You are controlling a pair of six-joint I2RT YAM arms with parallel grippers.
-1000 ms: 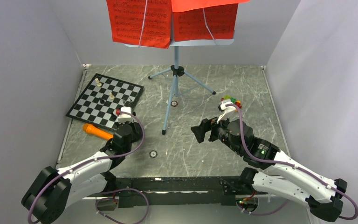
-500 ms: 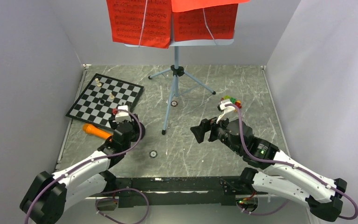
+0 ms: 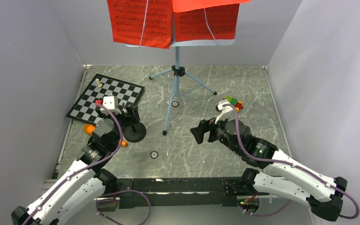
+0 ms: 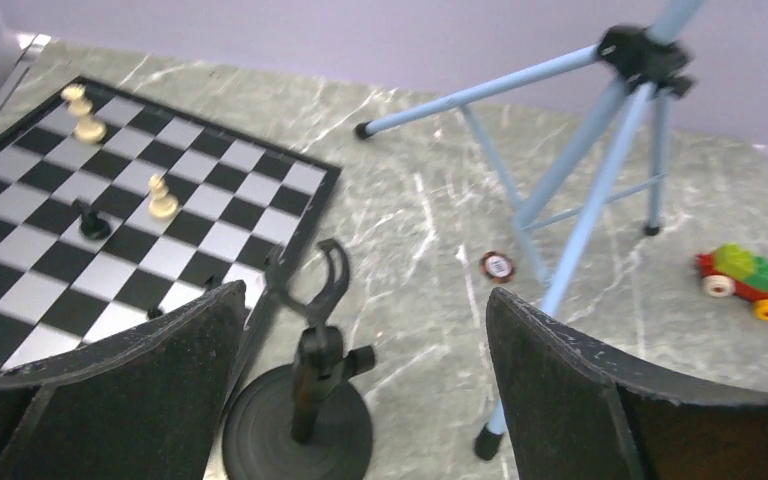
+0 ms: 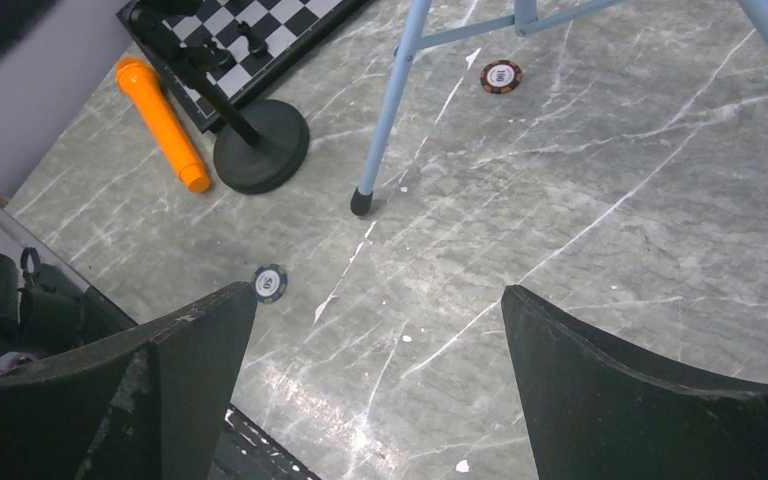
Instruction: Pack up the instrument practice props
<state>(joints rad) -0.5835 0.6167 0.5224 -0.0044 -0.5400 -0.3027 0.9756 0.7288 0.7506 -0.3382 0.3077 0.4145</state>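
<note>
The light-blue tripod music stand (image 3: 177, 70) stands at the back centre with red music sheets (image 3: 143, 21) on its desk; its legs (image 4: 600, 170) show in the left wrist view. The black round-base mic stand (image 3: 134, 132) stands upright by the chessboard's near corner. My left gripper (image 3: 122, 117) is open just behind it, with the mic stand (image 4: 305, 400) low between the spread fingers, untouched. The orange microphone (image 5: 160, 120) lies on the table left of the stand, partly under my left arm. My right gripper (image 3: 201, 131) hovers open over bare table, empty (image 5: 380, 295).
A chessboard (image 3: 108, 96) with a few pieces lies at the back left. A small brick toy car (image 3: 234, 102) sits behind my right wrist. Poker chips lie near the tripod (image 3: 175, 103) and nearer the front (image 3: 154, 154). Grey walls close in the left, right and back.
My left gripper has opened and risen, leaving the mic stand upright on the table. The left arm now covers the microphone's middle. The right arm barely moved.
</note>
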